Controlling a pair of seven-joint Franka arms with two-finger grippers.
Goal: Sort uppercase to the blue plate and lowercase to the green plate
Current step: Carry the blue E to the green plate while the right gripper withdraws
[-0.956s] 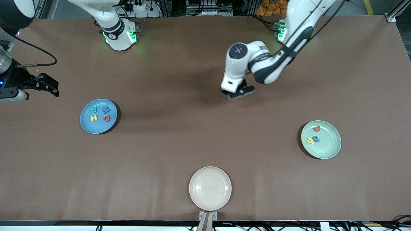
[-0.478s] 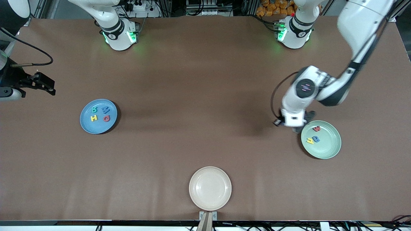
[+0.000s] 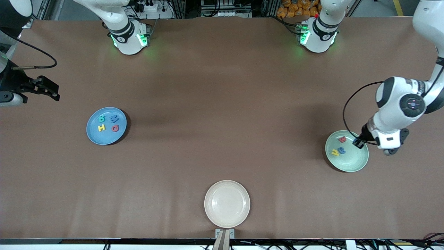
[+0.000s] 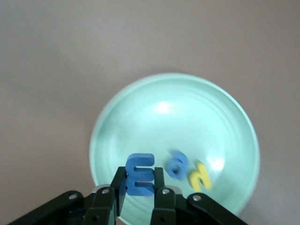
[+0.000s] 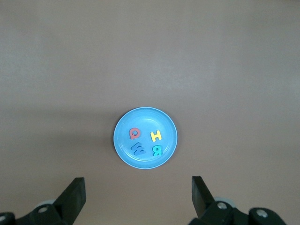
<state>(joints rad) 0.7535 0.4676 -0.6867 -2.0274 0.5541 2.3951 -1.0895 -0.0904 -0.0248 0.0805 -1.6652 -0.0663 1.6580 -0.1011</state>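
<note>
The round sky-blue shallow plate lies toward the right arm's end of the brown tabletop, and in it sit four small foam capitals: a teal R, a blue M, a yellow H and a red Q-like letter, all apart from one another. The round pale mint-green plate lies near the left arm's end, holding a red w, a yellow hooked n-like letter and a blue rounded e-like letter, the last two just beside each other. The left gripper hangs over the green plate's rim nearest the table's end, its fingers clamped on a small blue foam m that is held flat between them above the plate's floor. A round cream-white plate sits empty at the middle of the tabletop's edge nearest the front camera. The right gripper waits up in the air at its own end of the table, fingers spread wide with nothing between them, looking down on the blue plate. The broad middle of the tabletop between the three plates is bare brown surface, and each plate has open room on all sides.
</note>
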